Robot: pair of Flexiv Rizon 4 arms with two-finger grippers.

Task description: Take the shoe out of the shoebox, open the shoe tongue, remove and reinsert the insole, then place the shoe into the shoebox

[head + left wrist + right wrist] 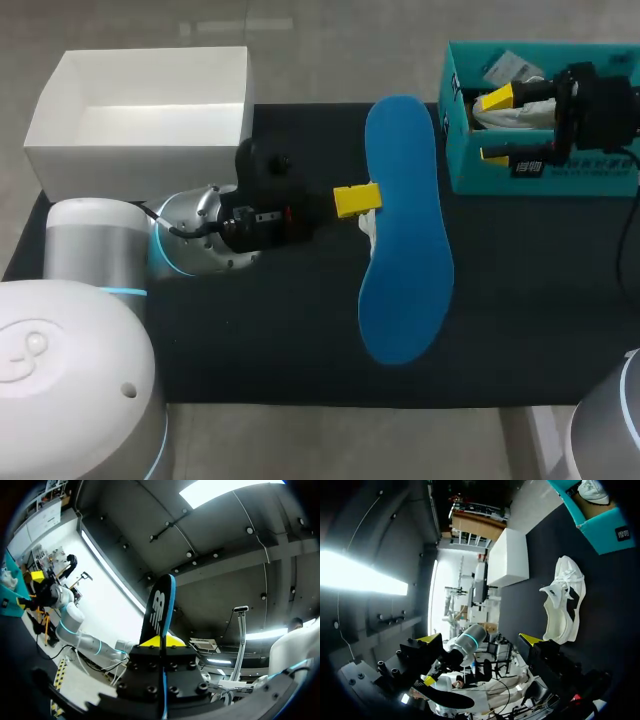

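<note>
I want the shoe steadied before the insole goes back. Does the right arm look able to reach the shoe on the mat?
Probably yes, from the side: the right gripper has open jaws and the shoe lies unblocked ahead. From above, the held insole covers it.

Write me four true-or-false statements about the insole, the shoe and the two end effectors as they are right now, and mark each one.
1. The left end effector is shut on the blue insole. True.
2. The right end effector grips the white shoe. False: its fingers are open with nothing between them, and the shoe lies on the black mat.
3. The insole lies inside the white box. False: it is held over the mat, apart from that box.
4. The right end effector is at the teal box. True.
</note>
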